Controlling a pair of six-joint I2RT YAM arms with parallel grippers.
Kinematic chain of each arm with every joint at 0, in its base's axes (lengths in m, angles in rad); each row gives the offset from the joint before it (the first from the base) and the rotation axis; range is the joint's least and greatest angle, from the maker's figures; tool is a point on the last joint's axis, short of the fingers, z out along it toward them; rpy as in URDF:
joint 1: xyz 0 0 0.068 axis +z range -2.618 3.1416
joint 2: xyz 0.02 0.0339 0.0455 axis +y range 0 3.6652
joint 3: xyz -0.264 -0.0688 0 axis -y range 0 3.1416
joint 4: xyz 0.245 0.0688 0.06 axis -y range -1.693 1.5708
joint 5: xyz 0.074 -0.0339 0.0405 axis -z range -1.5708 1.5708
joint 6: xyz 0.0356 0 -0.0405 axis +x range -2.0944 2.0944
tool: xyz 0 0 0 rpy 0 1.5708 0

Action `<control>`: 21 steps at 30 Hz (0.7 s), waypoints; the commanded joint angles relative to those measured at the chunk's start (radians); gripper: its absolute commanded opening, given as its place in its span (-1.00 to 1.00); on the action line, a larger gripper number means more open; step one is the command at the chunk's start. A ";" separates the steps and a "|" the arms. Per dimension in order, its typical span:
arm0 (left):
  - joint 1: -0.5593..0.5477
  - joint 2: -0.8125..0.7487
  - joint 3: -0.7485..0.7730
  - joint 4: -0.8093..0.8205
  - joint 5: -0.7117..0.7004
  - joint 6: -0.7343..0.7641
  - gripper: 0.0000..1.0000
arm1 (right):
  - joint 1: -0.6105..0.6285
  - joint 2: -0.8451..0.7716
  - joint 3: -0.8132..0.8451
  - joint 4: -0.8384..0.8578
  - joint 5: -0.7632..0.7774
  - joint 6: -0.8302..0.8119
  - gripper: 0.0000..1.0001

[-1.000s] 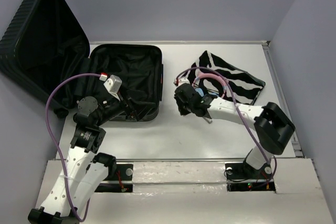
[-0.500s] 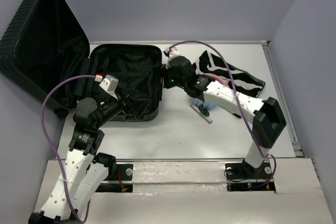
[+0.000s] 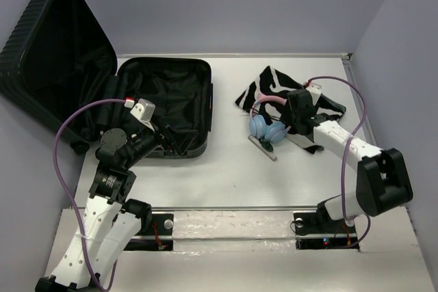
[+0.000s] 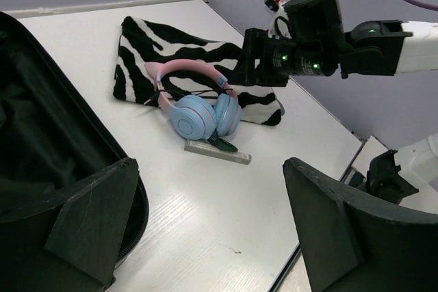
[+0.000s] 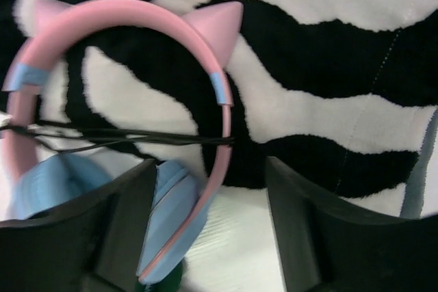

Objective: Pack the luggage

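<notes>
The luggage (image 3: pixel 164 97) is a black ribbed suitcase lying open at the left, its lid (image 3: pixel 55 52) leaning on the wall; its dark lining also shows in the left wrist view (image 4: pixel 41 135). My left gripper (image 3: pixel 166 140) is open and empty at the suitcase's near edge. Pink and blue cat-ear headphones (image 3: pixel 267 126) (image 4: pixel 198 111) (image 5: pixel 171 217) lie partly on a zebra-striped cloth (image 3: pixel 301 94) (image 4: pixel 164 52) (image 5: pixel 328 107). My right gripper (image 3: pixel 286 128) (image 5: pixel 212 220) is open just above them, its fingers on either side of one blue ear cup and the pink band.
A grey bar (image 3: pixel 263 147) (image 4: pixel 217 152) with a dark green item beside it lies on the white table (image 3: pixel 226 169) in front of the headphones. Purple cables loop over both arms. Grey walls close in the table at the left, back and right.
My right arm swung from the suitcase's right edge back to the right and now hovers over the headphones. The left arm has hardly moved.
</notes>
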 commanded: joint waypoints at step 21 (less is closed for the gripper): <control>-0.005 -0.006 0.047 0.028 0.000 0.019 0.98 | -0.050 0.056 0.079 0.091 -0.087 -0.004 -0.86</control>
